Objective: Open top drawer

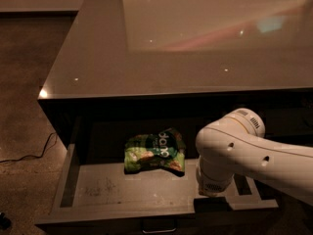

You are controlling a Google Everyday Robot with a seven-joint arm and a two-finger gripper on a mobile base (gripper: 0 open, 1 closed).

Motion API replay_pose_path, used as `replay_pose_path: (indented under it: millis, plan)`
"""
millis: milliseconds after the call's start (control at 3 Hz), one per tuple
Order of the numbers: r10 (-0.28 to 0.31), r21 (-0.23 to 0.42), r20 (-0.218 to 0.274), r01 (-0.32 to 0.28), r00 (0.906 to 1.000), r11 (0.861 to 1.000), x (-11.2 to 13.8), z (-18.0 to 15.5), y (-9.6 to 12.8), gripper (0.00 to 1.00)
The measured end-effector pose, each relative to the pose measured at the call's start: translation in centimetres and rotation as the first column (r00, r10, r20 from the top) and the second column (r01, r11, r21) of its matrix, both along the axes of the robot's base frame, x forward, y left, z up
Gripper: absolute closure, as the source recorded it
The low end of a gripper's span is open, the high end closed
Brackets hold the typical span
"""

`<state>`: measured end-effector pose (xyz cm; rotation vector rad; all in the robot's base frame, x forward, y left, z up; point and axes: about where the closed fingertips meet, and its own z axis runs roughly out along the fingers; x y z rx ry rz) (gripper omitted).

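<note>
A glossy grey counter [146, 58] reflects dim light above speckled brown floor [24, 82], where a dark cable [30, 156] trails.

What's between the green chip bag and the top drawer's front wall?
Camera view: only bare scuffed floor of the top drawer lies before the chip bag. The tool sits at the front wall, right of it.

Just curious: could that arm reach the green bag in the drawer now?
Probably yes: the top drawer stands open, the green bag lies uncovered, and the gripper hangs just right of it.
</note>
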<state>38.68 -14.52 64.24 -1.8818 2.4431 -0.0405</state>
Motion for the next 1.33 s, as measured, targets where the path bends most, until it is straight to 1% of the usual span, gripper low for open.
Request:
replay_pose_path:
  millis: [333,667,1000,1333]
  plan:
    - [-0.004,-0.012,-0.037,0.003,0.9993,1.0,-0.9,-1.4,-0.5,1.0]
    - [-0.004,-0.012,-0.037,0.003,0.9993,1.0,-0.8,-1.2,-0.5,1.0]
    - [-0.01,-0.032,-0.091,0.007,0.9958,0.999,-1.3,-2.3,-0.7,0.91]
    - [-0.009,-0.033,-0.094,0.006,0.9955,0.999,-1.3,-2.3,-0.7,0.73]
